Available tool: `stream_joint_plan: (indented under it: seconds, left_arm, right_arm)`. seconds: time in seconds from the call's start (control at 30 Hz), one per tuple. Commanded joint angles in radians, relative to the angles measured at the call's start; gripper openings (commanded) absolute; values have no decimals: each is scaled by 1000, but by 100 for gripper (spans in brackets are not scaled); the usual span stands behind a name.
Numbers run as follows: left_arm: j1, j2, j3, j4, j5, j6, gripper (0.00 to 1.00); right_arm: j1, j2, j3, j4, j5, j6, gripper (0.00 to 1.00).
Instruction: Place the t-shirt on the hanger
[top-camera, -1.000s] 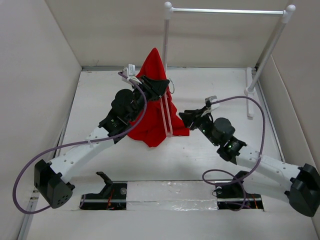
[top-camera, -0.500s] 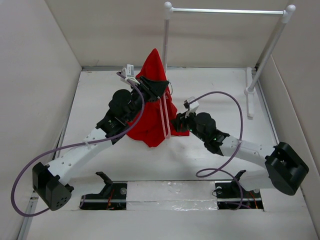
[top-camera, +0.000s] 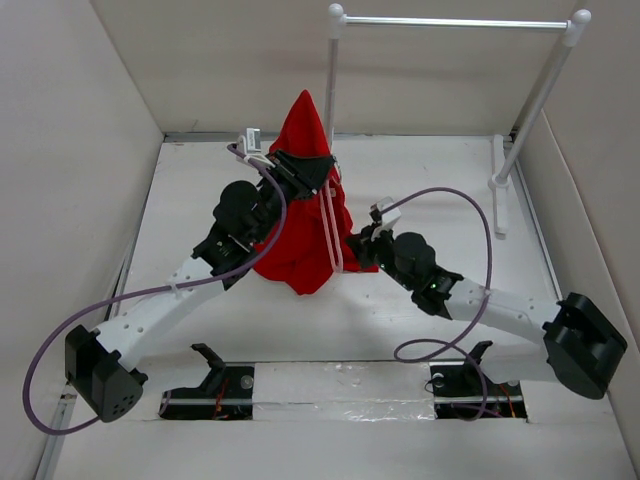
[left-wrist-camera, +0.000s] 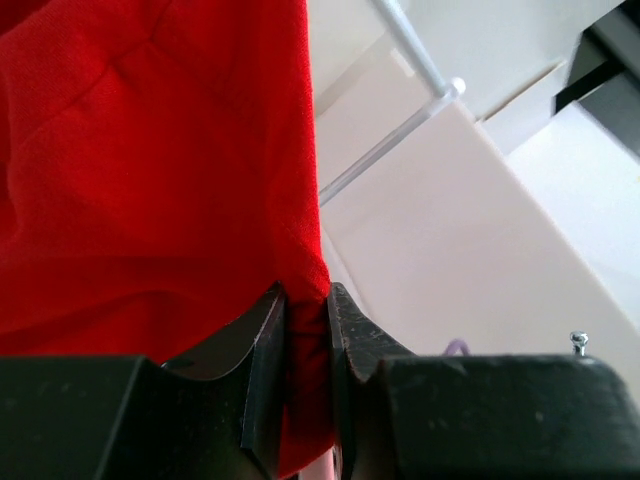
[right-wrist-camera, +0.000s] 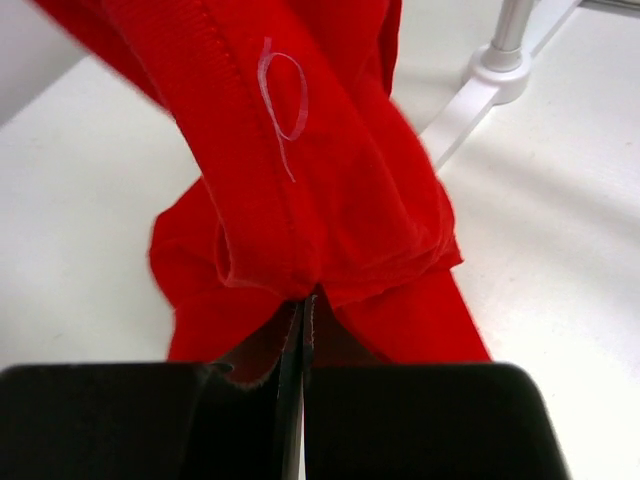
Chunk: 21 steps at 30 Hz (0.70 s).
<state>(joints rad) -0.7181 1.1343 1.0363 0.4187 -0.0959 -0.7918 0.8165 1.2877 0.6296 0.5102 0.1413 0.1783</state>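
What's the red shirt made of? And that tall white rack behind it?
The t-shirt looks like soft knit cloth with a matte finish: it folds and droops, and a stitched hem shows. The rack looks like smooth, hard tube with a silvery top rail. It is probably metal, though painted plastic cannot be ruled out.

Right claw (top-camera: 356, 245) moved in, pinching the t-shirt (top-camera: 303, 262).

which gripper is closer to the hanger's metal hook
Left. The left gripper pinches the t-shirt high up, right beside the hook of the hanger. The right gripper grips the shirt's lower edge, down by the hanger's far end.
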Motion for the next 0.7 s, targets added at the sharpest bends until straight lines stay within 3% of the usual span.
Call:
stream_joint_plan:
  seconds: [0.0, 0.33, 0.53, 0.67]
  left_arm:
    - [5, -13, -19, 277, -24, -21, 0]
    - [5, 128, -7, 508, -160, -8, 0]
    - [5, 183, -21, 571, -177, 54, 0]
    - [5, 203, -35, 597, -203, 97, 0]
  right_arm:
    - [52, -100, -59, -7, 30, 76, 0]
    - [121, -382, -149, -214, -48, 213, 0]
    - [130, -493, -120, -355, -97, 256, 0]
    - [130, -527, -58, -551, -101, 256, 0]
